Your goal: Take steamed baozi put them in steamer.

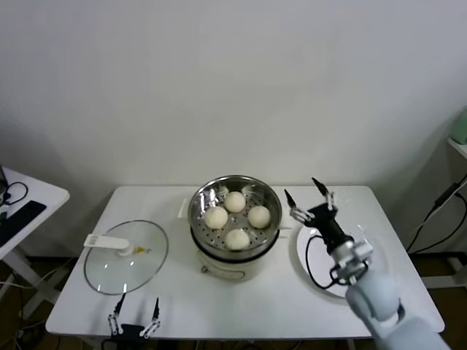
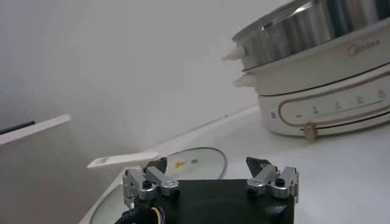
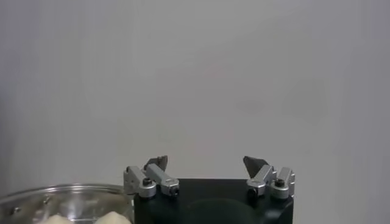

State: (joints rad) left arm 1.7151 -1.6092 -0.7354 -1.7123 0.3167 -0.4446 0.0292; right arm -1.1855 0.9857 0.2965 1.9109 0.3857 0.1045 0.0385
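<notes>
Several off-white baozi [image 1: 236, 219] lie inside the shiny steel steamer [image 1: 201, 198], which sits on a cream pot base at the table's middle. My right gripper [image 1: 306, 194] hangs open and empty just right of the steamer, above a white plate [image 1: 300, 255]. In the right wrist view its gripper [image 3: 206, 162] holds nothing, and the steamer's rim [image 3: 67, 192] with two baozi tops [image 3: 109, 218] shows at the frame's edge. My left gripper [image 1: 136, 305] is parked open at the table's front edge; in the left wrist view this gripper [image 2: 207, 164] faces the glass lid and the wall.
A round glass lid [image 1: 125, 257] with a white handle lies on the table left of the steamer, also in the left wrist view as the lid [image 2: 194, 159]. A second white table [image 1: 29, 204] stands at far left. Cables hang at the right wall.
</notes>
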